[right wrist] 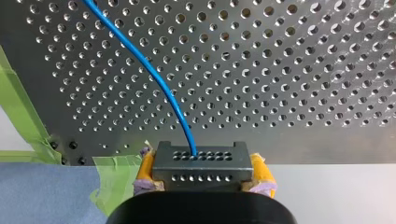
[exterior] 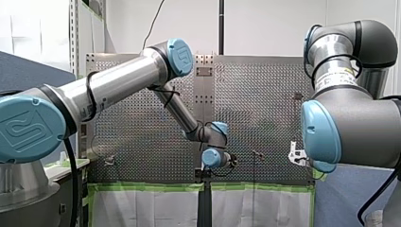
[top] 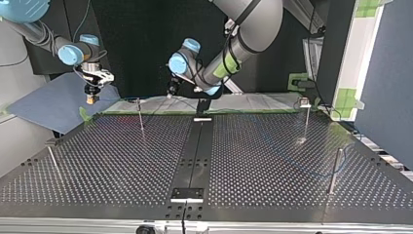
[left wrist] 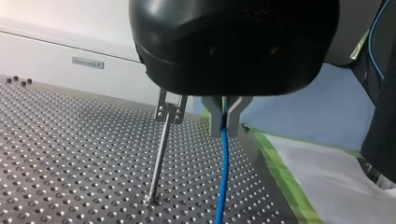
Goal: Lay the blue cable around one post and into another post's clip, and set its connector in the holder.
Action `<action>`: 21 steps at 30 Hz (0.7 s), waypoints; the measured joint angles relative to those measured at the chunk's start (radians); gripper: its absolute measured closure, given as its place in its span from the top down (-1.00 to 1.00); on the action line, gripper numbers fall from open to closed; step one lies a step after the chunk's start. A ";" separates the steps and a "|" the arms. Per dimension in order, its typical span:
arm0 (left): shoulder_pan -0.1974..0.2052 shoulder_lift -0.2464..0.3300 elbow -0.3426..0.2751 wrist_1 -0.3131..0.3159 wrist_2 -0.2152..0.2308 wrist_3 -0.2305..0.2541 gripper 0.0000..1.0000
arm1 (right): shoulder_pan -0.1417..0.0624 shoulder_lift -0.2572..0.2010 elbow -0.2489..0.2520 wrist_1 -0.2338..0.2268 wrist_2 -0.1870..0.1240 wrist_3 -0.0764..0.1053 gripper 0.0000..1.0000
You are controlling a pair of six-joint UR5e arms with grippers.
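Blue cable: it hangs from your left gripper down to the table. Its far end runs into the connector in your right gripper. In the top view a faint blue line curves close to the post at that view's right. Whether it wraps that post is hard to tell.
Left gripper: its metal fingers are pinched together on the cable, which drops straight below them.
Right gripper: its yellow pads clamp the dark connector from both sides, above the table's taped corner.
Clip post: it stands just beside your left fingers, upright or nearly so. Its clip is at about fingertip height and not touching the cable.
Step in hand: most likely seating the cable in that clip; the connector goes to the holder afterwards.
How to do it well: bring the pinched stretch sideways until it lines up with the clip's slot, then press it in along the slot.
Tension: have your right arm give a little slack, so the pull neither bends the post nor drags the cable off its route.
Risk: the cable may slide past the clip's mouth without catching, so check that it sits inside before you let go.
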State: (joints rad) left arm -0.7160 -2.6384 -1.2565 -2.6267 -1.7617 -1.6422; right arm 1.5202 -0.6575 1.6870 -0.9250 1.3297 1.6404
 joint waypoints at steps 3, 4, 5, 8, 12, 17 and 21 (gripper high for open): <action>0.003 0.001 0.005 -0.004 0.001 0.002 -1.00 | 0.000 0.000 -0.003 0.000 0.000 0.007 -1.00; 0.002 0.001 0.005 -0.005 0.001 0.004 -1.00 | 0.000 0.000 -0.003 0.001 0.000 0.009 -1.00; 0.001 0.001 0.006 -0.006 0.000 0.008 -1.00 | 0.000 0.000 -0.004 0.001 0.000 0.010 -1.00; -0.007 0.003 0.006 -0.014 -0.001 0.025 -1.00 | 0.000 0.000 -0.004 0.001 0.001 0.012 -1.00; -0.025 0.011 0.006 -0.038 -0.003 0.055 -1.00 | 0.000 0.000 -0.005 0.001 0.002 0.012 -1.00; -0.062 0.036 0.007 -0.063 -0.012 0.093 -1.00 | -0.002 0.000 -0.005 0.001 0.003 0.013 -1.00; -0.075 0.045 0.007 -0.066 -0.013 0.104 -1.00 | -0.004 0.000 -0.006 0.001 0.003 0.013 -1.00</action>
State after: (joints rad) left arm -0.7910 -2.5936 -1.2498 -2.6930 -1.7749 -1.5380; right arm 1.5166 -0.6575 1.6811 -0.9236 1.3331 1.6536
